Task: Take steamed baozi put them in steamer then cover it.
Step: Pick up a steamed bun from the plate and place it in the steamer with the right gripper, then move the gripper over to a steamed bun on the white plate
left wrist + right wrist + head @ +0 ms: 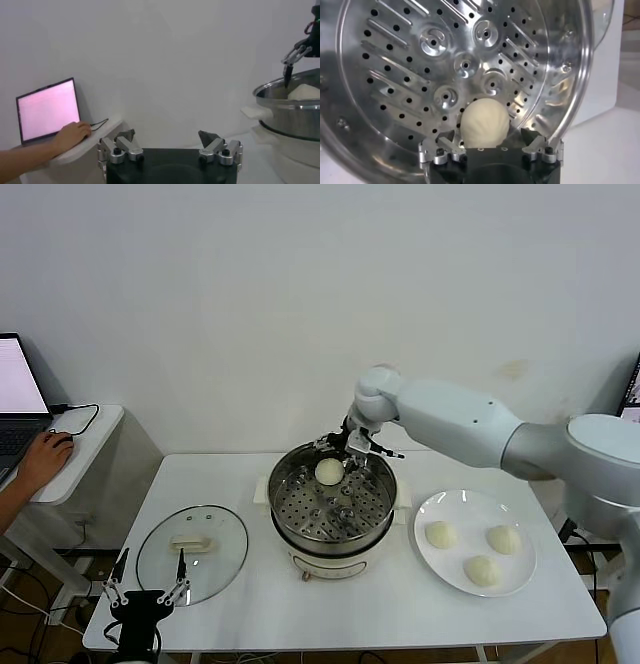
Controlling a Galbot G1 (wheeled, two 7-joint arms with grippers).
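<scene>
White table [250, 484] carries all task items. At its centre stands the steamer [300, 529], a shiny steel pot with a perforated floor on a cream-white base; it is uncovered. To the steamer's right lies a white plate [450, 569] bearing 3 steamed baozi [441, 534] (set in a loose triangle, none touching). To the steamer's left, flat on the table, lies the cover [225, 559], clear glass with a cream-white handle at its centre.

Right arm [460, 424] reaches in from the right over the steamer's far rim. Right gripper [345, 459] sits just above the far side of the basket, fingers [539, 142] spread apart on either side of 1 baozi [484, 122]; the right wrist view shows that bun resting on the perforated floor against the pot wall, with a gap between it and each finger.

Left gripper [146, 580] is parked at the table's near-left edge, just in front of the cover, fingers wide apart and holding nothing.

Off the table to the left: a laptop [47, 108] on a side desk, a person's hand [72, 135] beside it.
</scene>
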